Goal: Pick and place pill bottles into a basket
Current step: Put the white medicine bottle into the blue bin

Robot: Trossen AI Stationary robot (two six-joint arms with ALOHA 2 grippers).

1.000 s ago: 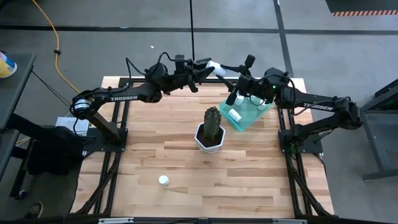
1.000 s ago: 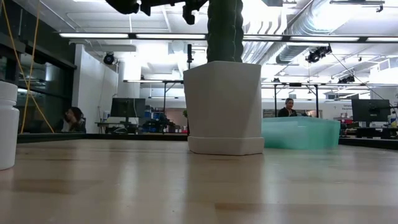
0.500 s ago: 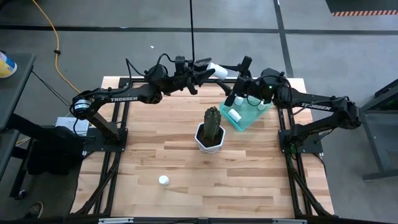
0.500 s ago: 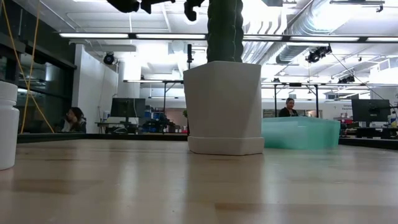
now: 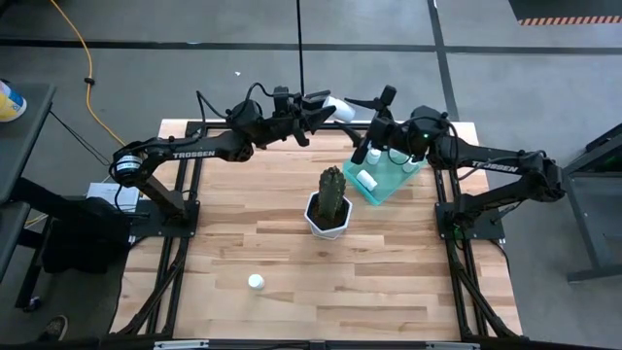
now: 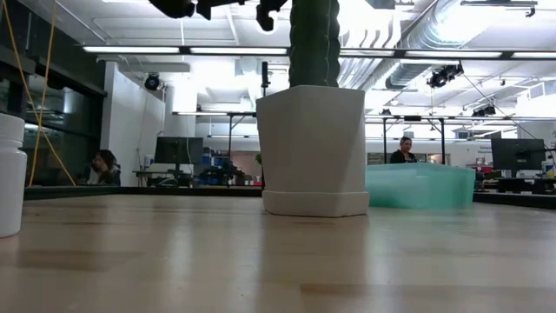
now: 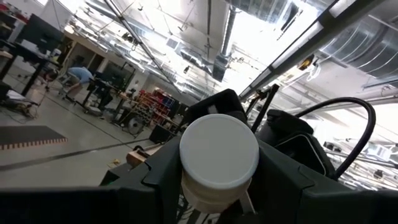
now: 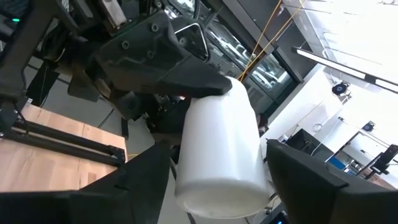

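White and smooth-capped, your pill bottle (image 5: 334, 104) hangs above the table's far edge, clenched in the left gripper (image 5: 321, 107). Your right gripper (image 5: 374, 101) flanks it with fingers spread, beside the teal basket (image 5: 393, 180).

I count five pill bottles: one (image 5: 334, 106) up between my two claws at the top centre of the high view, three in the basket (image 5: 406, 177), and one (image 5: 255, 282) alone at the lower left of the table (image 5: 389, 272). There is one basket, right of centre, and one cactus pot (image 5: 328, 220) in the middle. I have two arms. In the low view I see two people (image 6: 103, 165) (image 6: 403, 151) far back.
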